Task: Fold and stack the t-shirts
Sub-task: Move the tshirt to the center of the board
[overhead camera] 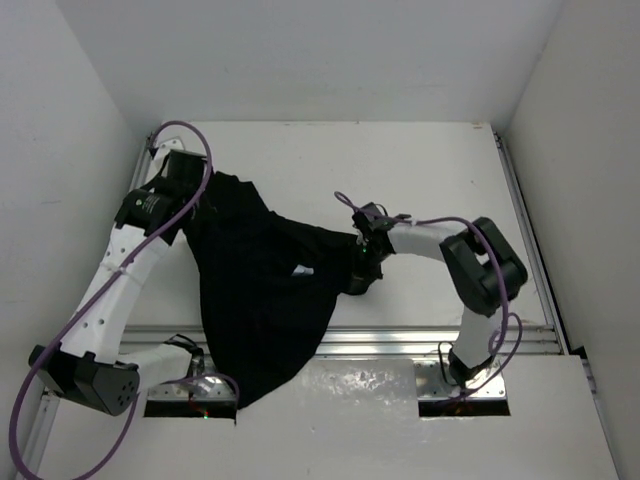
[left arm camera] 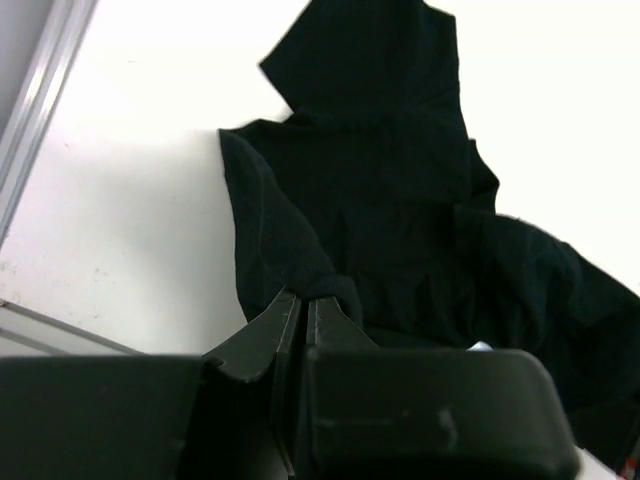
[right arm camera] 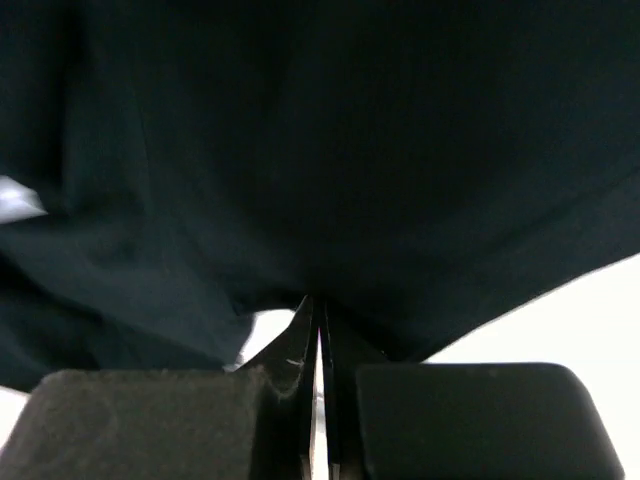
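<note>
I see the white table [overhead camera: 420,170] filling the middle of the top view, with walls close on the left, right and far sides. A metal rail [overhead camera: 440,340] runs along its near edge.

The black t-shirt [overhead camera: 250,300] is spread loosely over the left half of the table. It is bunched and creased rather than flat. One end reaches toward the far left corner, a second stretches right toward the centre, and a tapering part crosses the rail at the near edge.

The left arm [overhead camera: 110,290] reaches up the left side. The right arm [overhead camera: 480,270] bends in from the right.

On the left wrist view, the left gripper [left arm camera: 303,300] has its fingers pressed together, pinching a fold at the shirt's edge. Bare table shows to the left of the cloth.

On the right wrist view, the right gripper [right arm camera: 318,305] is likewise clenched on the cloth. Its fingers meet at the fabric edge, dark cloth fills most of that view, and a wedge of white table shows at the right.

A small pale label [overhead camera: 301,270] shows on the shirt between the two grippers.
</note>
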You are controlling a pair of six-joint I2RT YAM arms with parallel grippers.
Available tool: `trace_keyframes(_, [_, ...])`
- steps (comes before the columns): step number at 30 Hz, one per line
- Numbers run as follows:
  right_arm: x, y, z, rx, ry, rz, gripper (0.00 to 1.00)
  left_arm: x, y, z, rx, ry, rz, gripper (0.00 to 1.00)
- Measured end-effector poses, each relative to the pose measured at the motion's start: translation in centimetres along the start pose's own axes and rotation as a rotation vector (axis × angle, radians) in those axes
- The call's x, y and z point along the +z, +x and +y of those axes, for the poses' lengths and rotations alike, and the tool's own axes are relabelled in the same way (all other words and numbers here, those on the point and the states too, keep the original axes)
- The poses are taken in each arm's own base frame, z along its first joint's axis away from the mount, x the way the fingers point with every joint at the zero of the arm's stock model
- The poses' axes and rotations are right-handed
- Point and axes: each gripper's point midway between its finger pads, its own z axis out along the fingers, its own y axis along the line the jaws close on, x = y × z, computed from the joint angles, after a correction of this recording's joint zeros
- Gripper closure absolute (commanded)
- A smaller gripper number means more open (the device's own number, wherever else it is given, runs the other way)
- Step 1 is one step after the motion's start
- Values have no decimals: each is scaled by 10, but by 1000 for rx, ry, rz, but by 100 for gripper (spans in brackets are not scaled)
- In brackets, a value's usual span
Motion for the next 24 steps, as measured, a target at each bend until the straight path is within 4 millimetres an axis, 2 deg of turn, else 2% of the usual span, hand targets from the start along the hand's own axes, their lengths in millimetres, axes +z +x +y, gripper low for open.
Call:
trace_keyframes(2, [3,-16,-1,32,14,21,100,0,-6,-1,-10,-15,0,100])
trace_keyframes(7, [3,-74,-13,123,46,17,100,0,-18,9,-38,-110,-12,100])
trace_keyframes(9, [1,-76,-17,160,37,18,100,2,-19,19,-50,-161,-11,100])
trace_keyframes(12, [-6,-51,-31,240,16,-24,100,8,-23,36,-70,-218,-8,100])
trace_keyframes(15, [-17,0,-52,349,25,-10,100,23,-34,36,-61,-229,15,100])
trace_keyframes(17, [-21,16,-58,406,27,0,100,39,-47,23,-50,-225,27,100])
trace_keyframes(21, [-24,30,-61,496,-9,-49,100,91,-69,-13,-26,-202,54,100])
trace_keyframes(23, [-23,43,-58,545,-55,-53,100,116,-80,-33,-11,-188,77,100])
trace_keyframes(24, [-22,49,-54,556,-78,-48,100,131,-93,-48,-9,-167,75,100])
